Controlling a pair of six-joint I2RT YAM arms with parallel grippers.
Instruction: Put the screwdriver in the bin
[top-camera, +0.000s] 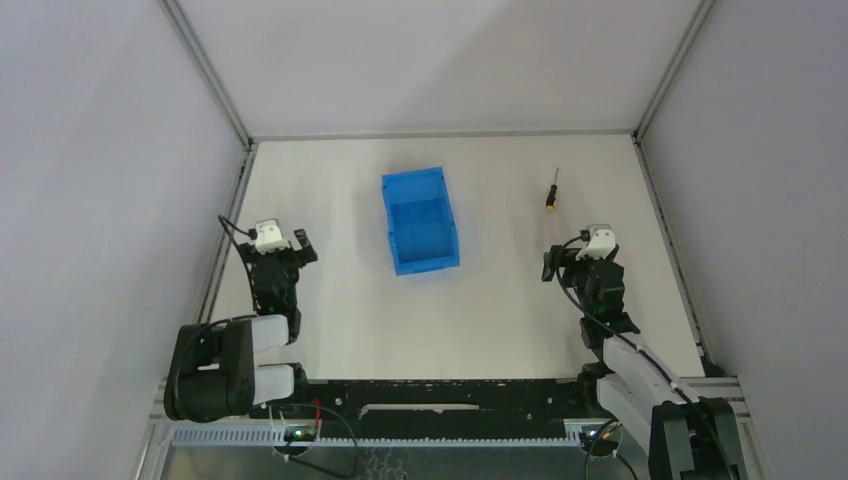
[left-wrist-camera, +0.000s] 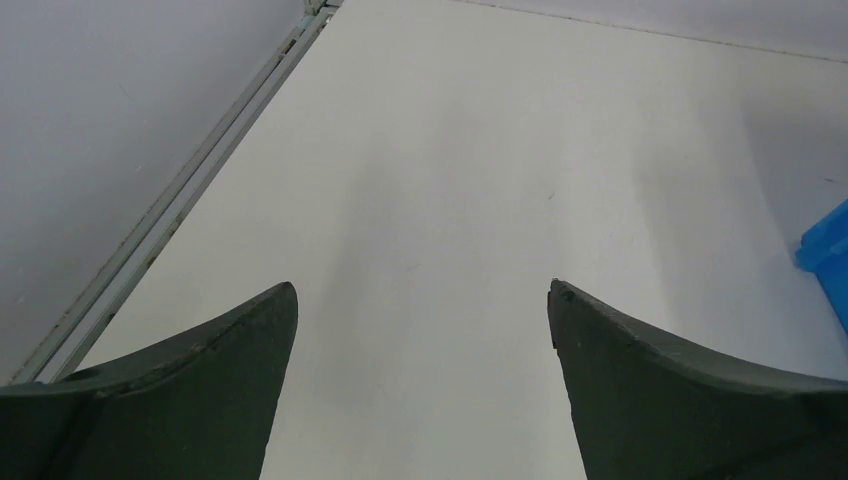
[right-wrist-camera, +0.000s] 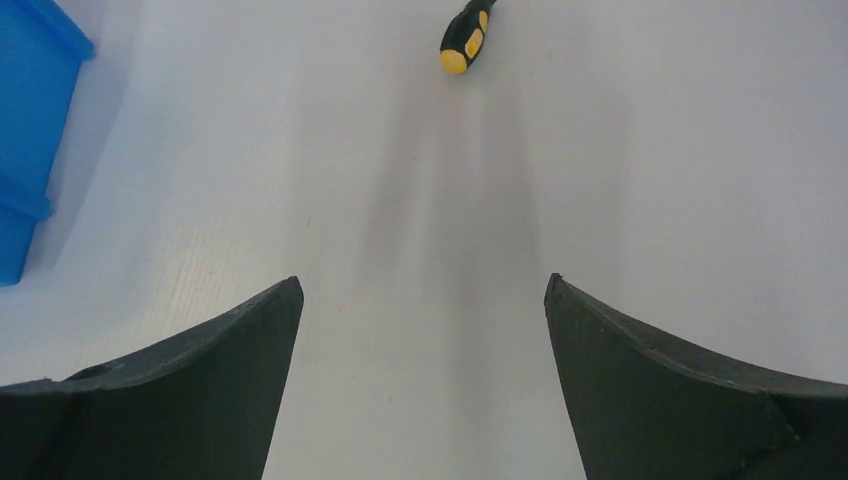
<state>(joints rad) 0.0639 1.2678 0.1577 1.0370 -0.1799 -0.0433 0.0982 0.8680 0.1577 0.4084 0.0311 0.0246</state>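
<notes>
White table, grey enclosure walls

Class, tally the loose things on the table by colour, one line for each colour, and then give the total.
Blue: 1, the bin
Black and yellow: 1, the screwdriver
Total: 2

Ahead of the right claw, the screwdriver is cut by the top edge, shaft unseen. Right of the left claw, only a corner of the bin shows.
</notes>
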